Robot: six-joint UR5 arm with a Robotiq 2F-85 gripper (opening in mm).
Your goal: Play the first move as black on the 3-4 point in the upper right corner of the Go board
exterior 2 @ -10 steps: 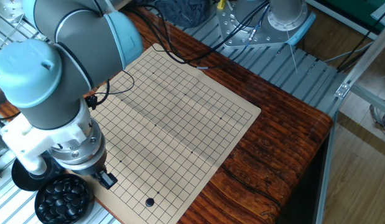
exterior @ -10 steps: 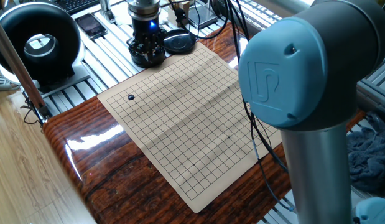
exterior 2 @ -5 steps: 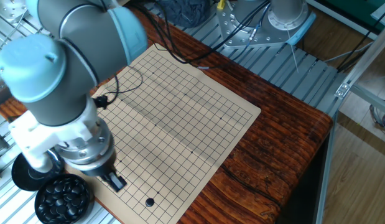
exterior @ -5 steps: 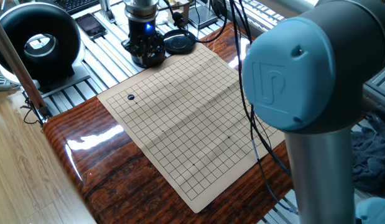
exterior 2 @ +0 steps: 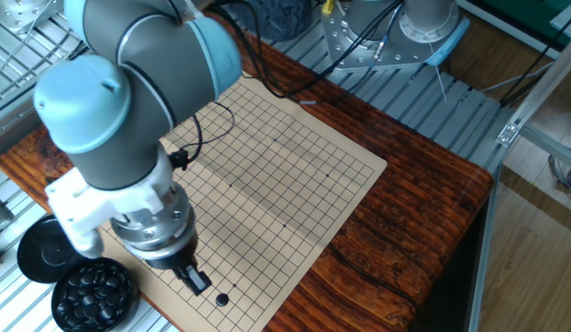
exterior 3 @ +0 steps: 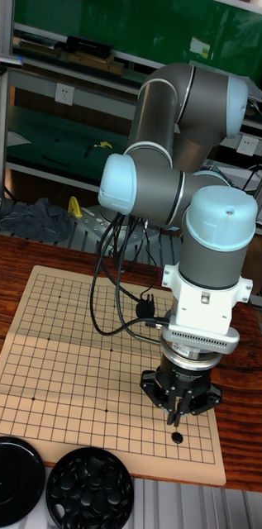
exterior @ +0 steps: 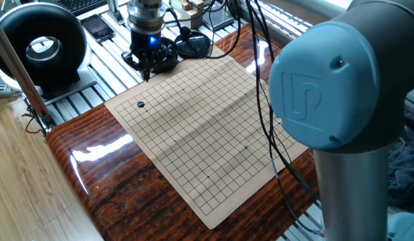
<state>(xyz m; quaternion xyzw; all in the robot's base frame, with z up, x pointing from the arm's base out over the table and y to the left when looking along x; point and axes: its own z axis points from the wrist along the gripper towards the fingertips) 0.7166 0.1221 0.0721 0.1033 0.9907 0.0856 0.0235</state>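
Observation:
The Go board [exterior: 207, 134] lies flat on the wooden table. One black stone [exterior: 141, 104] rests on it near a corner, and it also shows as the black stone [exterior 2: 221, 299] and the black stone [exterior 3: 177, 437]. My gripper [exterior: 147, 73] hangs point-down over the board's edge, between the bowl of black stones [exterior: 165, 57] and that stone. In the tall fixed view the gripper [exterior 3: 174, 421] is just above and beside the stone, apart from it. Its fingers meet at the tip and look shut. I see nothing held between them.
The bowl of black stones [exterior 3: 89, 493] and its black lid [exterior 3: 11, 479] stand off the board's near edge. A black ring-shaped device [exterior: 41, 47] sits off one corner. Cables [exterior: 267, 114] trail across the board [exterior 2: 267, 166]. The arm's blue elbow [exterior: 327, 87] looms over one side.
My gripper has left the spot over the bowl and moved across the board's edge toward the lone black stone. The stone has stayed where it was.

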